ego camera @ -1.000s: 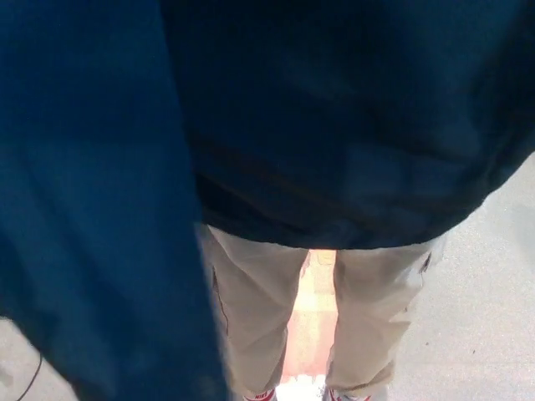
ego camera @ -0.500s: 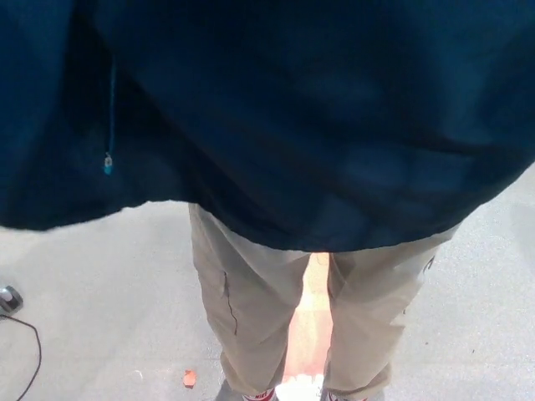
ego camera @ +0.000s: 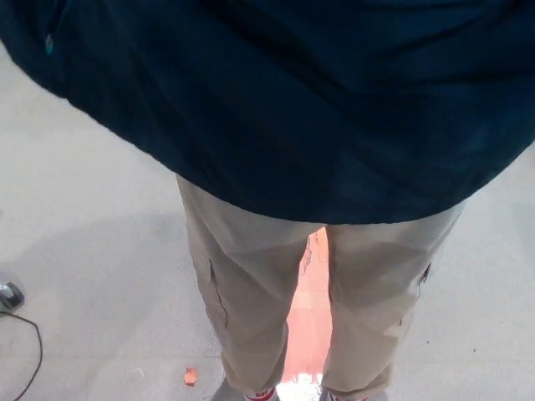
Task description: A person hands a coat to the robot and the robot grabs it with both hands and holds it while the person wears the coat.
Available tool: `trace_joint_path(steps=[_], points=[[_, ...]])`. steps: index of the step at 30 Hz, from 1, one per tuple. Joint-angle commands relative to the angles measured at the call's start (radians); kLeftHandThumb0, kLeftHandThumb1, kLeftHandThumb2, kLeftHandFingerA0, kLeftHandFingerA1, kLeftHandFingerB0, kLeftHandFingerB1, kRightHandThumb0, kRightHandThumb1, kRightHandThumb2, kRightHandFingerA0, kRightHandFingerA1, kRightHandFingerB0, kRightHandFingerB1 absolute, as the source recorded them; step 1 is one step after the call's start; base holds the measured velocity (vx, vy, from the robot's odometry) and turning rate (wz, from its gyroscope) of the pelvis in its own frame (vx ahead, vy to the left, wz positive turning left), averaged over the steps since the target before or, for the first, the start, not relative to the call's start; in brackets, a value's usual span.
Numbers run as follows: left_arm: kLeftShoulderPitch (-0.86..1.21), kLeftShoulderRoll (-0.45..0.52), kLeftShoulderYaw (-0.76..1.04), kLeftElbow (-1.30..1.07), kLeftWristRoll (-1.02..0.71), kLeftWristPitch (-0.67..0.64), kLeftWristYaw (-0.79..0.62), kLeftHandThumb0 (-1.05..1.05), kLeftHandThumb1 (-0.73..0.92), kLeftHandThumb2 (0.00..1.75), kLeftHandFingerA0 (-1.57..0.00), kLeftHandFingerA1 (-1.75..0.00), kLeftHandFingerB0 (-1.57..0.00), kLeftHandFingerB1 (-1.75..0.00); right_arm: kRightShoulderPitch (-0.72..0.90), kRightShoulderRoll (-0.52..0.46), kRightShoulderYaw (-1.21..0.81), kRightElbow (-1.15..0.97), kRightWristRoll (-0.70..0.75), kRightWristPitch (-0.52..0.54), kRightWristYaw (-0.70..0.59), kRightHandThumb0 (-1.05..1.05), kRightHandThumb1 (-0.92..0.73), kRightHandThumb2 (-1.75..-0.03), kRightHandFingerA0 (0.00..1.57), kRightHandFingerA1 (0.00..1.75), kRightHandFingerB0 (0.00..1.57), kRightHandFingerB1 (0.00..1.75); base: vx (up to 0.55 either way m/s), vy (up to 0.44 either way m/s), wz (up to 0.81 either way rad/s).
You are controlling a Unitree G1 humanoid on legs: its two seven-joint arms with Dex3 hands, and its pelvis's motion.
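A dark navy coat (ego camera: 301, 100) fills the whole upper part of the head view, its hem curving across the middle of the picture. Below the hem show a person's legs (ego camera: 242, 301) in beige trousers, standing close in front of me, with red-trimmed shoes at the bottom edge. A small light-blue zipper pull (ego camera: 48, 43) hangs at the coat's upper left. Neither of my hands shows; the coat hides whatever is above its hem.
Grey floor (ego camera: 84, 217) spreads to both sides. An orange floor strip (ego camera: 308, 334) shows between the legs. A black cable (ego camera: 33, 351) and a small grey object (ego camera: 8, 296) lie at the lower left. A small orange scrap (ego camera: 191, 377) lies near the left shoe.
The coat's left side, which hung far down a second ago, has lifted up and away, uncovering the floor at the left. The hem now sits higher across the picture.
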Motion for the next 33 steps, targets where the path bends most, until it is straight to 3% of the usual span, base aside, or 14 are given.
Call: trace_joint_path(steps=[1,5,12,17,22,26,29,33], points=[[-0.001,-0.008,0.084,-0.006,-0.084,0.075,-0.078,-1.05,0.83,1.14,0.0,-0.08,0.0,0.0,-0.005,-0.013,-0.078,-0.013,0.085,0.032,0.123,-1.02,-0.76,-1.08,0.0,0.01,0.0,0.0,0.0,0.0,0.0],[0.009,-0.016,0.133,-0.02,-0.105,0.094,-0.07,-1.04,0.84,1.14,0.0,-0.08,0.0,0.0,0.016,-0.016,-0.109,-0.028,0.09,-0.007,0.053,-1.0,-0.79,-1.09,0.0,0.02,0.0,0.0,0.0,0.0,0.0],[0.079,0.021,0.19,-0.11,-0.115,0.117,0.047,-0.95,0.92,1.18,0.0,-0.1,0.0,-0.04,0.079,-0.072,-0.184,-0.11,0.124,-0.168,-0.1,-0.96,-0.8,-1.07,0.0,0.05,0.0,0.0,0.0,0.0,0.0],[0.336,0.076,0.27,-0.455,-0.124,0.146,0.092,-0.87,0.92,1.19,0.0,-0.08,0.0,-0.1,0.265,-0.118,-0.253,-0.347,0.171,-0.315,-0.102,-0.93,-0.79,-1.04,0.0,0.01,0.0,0.0,0.0,0.0,0.0],[0.662,0.11,0.392,-0.926,-0.101,0.226,0.049,-0.85,0.9,1.18,0.0,-0.1,0.0,-0.12,0.478,-0.128,-0.327,-0.639,0.22,-0.35,-0.093,-0.89,-0.78,-1.03,0.0,0.04,0.0,0.02,0.0,0.0,0.0],[0.837,0.109,0.463,-1.131,-0.098,0.231,0.032,-0.85,0.91,1.16,0.0,-0.07,0.0,-0.09,0.629,-0.118,-0.398,-0.847,0.285,-0.326,-0.046,-0.9,-0.78,-1.04,0.0,0.03,0.0,0.03,0.0,0.0,0.0],[1.047,0.064,0.524,-1.34,-0.064,0.283,0.014,-0.8,0.88,1.15,0.0,-0.11,-0.01,-0.15,0.823,-0.086,-0.463,-1.103,0.308,-0.27,-0.028,-0.8,-0.74,-1.05,0.0,0.14,0.0,0.14,0.0,0.0,0.0],[1.262,-0.024,0.558,-1.552,-0.018,0.323,0.008,-0.74,0.84,1.13,0.0,-0.18,-0.02,-0.2,1.037,-0.057,-0.526,-1.367,0.309,-0.22,0.009,-0.79,-0.73,-1.04,0.0,0.14,0.0,0.14,0.0,0.0,0.0]])
